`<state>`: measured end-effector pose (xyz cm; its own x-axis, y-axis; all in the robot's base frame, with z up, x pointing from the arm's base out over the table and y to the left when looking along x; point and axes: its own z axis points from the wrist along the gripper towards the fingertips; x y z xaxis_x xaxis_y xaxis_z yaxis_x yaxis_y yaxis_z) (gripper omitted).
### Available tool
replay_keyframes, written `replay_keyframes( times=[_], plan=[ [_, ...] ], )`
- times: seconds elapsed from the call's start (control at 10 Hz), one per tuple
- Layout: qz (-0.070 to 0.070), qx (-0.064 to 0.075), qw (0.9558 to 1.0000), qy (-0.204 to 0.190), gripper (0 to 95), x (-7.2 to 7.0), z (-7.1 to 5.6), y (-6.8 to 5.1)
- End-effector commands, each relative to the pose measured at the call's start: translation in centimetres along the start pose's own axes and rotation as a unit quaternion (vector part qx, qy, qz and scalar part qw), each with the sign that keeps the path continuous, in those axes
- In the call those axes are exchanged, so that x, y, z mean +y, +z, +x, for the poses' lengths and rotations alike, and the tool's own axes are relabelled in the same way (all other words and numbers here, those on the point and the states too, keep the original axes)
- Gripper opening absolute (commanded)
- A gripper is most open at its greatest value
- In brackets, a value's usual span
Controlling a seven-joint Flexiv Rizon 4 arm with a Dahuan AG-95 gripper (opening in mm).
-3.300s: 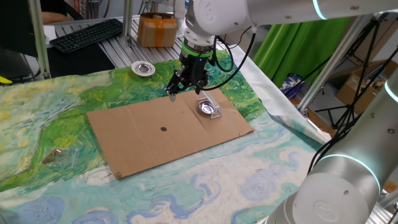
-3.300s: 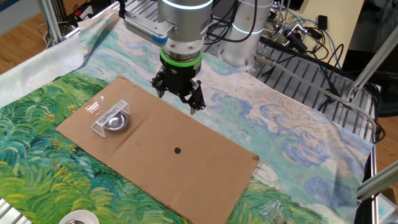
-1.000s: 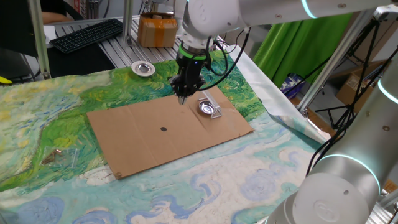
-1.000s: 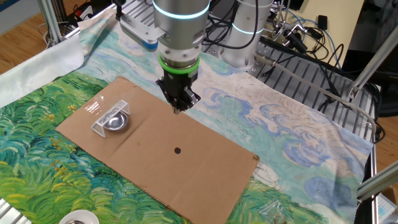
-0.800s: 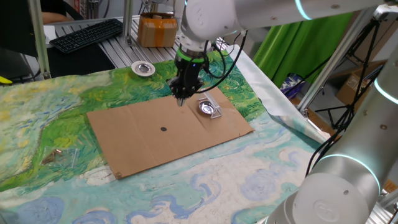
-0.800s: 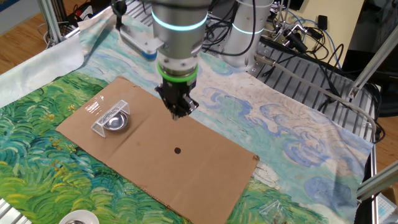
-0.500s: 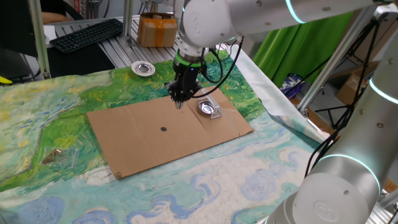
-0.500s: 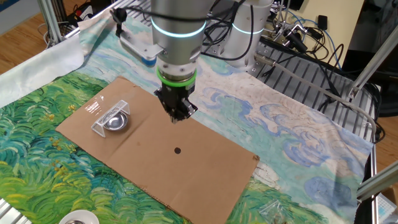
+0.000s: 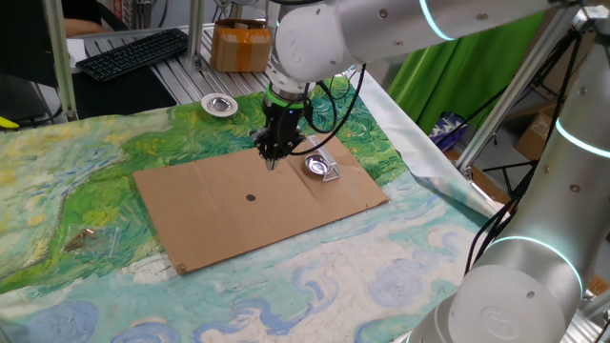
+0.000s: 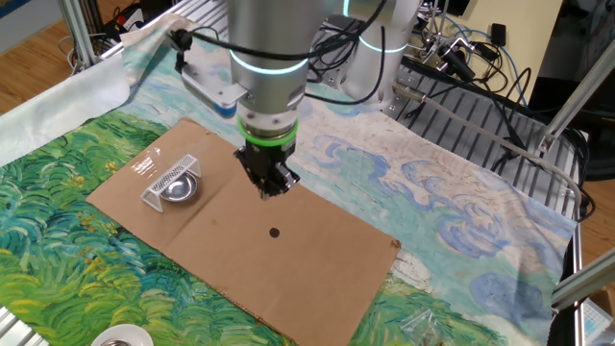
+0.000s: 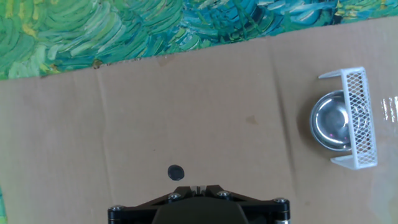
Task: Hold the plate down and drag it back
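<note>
The plate [image 9: 314,166] is a small shiny silver dish on the brown cardboard sheet [image 9: 219,214], tucked against a white mesh bracket [image 9: 331,163]. It also shows in the other fixed view [image 10: 177,191] and at the right of the hand view [image 11: 332,122]. My gripper [image 9: 273,163] is shut and empty, pointing down well above the cardboard, a short way from the plate and not touching it. It shows in the other fixed view [image 10: 269,191] to the right of the plate, and in the hand view [image 11: 198,188] with its fingers closed together.
A black dot [image 11: 176,172] marks the cardboard near my fingertips. A second silver dish with a broader rim [image 9: 220,105] sits on the painted cloth beyond the cardboard. A keyboard [image 9: 133,51] and a brown box [image 9: 239,46] lie at the back.
The gripper went from open to shut, then slid along over the cardboard, lower and toward the black dot. The plate and bracket have not moved.
</note>
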<state>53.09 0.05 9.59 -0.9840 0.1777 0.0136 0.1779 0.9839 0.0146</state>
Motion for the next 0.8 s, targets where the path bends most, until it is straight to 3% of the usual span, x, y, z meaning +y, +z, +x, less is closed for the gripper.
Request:
replay_keyframes(
  times=[0.1, 0.8],
  plan=[
    [0.001, -0.001, 1.0000, 0.000, 0.0, -0.1, -0.5, 0.6],
    [0.005, -0.003, 0.9999, -0.014, 0.0, -1.6, -3.0, 2.2]
  ],
)
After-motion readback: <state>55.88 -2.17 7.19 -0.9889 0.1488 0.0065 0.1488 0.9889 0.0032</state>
